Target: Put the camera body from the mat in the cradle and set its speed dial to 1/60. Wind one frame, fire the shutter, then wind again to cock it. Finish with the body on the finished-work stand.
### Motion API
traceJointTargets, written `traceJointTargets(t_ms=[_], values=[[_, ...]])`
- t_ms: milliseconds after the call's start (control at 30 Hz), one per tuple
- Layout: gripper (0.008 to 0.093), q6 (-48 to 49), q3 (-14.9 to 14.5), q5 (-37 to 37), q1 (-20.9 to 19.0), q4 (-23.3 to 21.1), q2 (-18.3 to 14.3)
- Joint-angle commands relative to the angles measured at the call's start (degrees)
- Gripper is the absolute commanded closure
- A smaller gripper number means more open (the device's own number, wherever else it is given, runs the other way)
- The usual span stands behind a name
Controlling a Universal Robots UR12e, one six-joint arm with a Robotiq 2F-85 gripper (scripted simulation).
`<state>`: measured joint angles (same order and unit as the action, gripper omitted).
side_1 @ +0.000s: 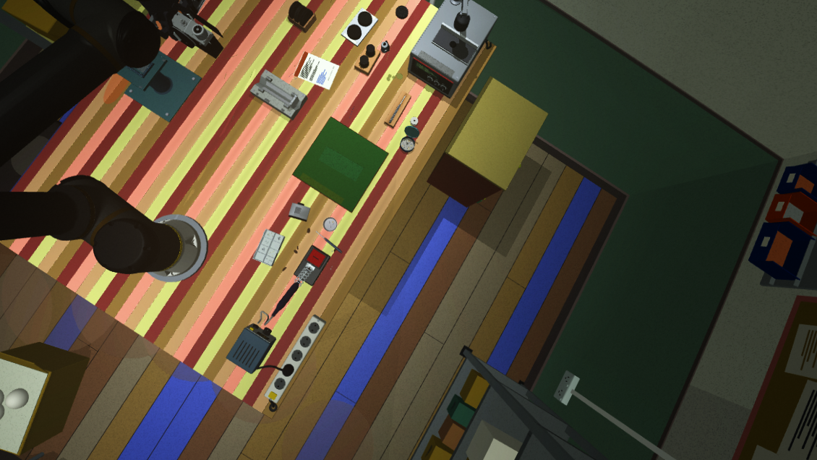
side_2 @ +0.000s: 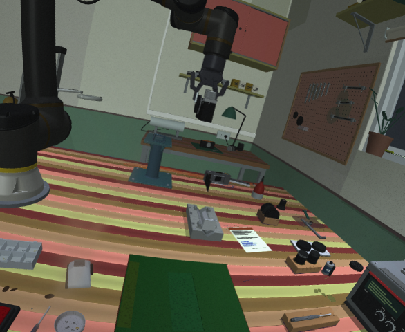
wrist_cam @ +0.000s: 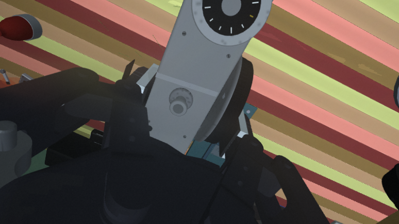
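The camera body [side_2: 204, 106] hangs high above the striped bench, to the right of the teal finished-work stand [side_2: 155, 154] and well above its top plate. My gripper [side_2: 208, 93] is closed around the camera body [side_1: 194, 29] and carries it end down. From the wrist camera the silver top plate [wrist_cam: 196, 71] shows its black speed dial [wrist_cam: 231, 4] and a small knurled knob [wrist_cam: 179, 105]. The grey cradle [side_2: 204, 221] stands empty at mid-bench. The green mat [side_2: 179, 295] lies empty near the front edge. The stand's teal base [side_1: 158, 84] shows partly under the arm.
Behind the bench a wooden side table [side_2: 210, 152] carries a lamp and a small camera. A second camera body [side_2: 218, 177] and a red blower [side_2: 258, 189] sit behind the cradle. A paper sheet [side_2: 250, 240], lens caps [side_2: 310, 246], a parts tray [side_2: 11, 252] and a tester [side_2: 388, 298] ring the mat.
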<state>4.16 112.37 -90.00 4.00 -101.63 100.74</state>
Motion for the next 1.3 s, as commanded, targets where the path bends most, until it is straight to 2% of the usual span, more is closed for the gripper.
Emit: traceJointTargets(t_ms=[0,367,767,1000,1267], values=[[0.0934,-0.7,0.0,0.0,-0.8,0.0,0.3],[0.0934,-10.8,1.3,0.0,-10.8,0.3,1.9],[0.0934,-21.3,1.0,0.0,-21.2,0.3,1.6],[0.0934,-25.4,0.5,0.0,-25.3,0.1,0.9],[0.0934,-27.8,0.1,0.0,-27.6,0.0,0.4]])
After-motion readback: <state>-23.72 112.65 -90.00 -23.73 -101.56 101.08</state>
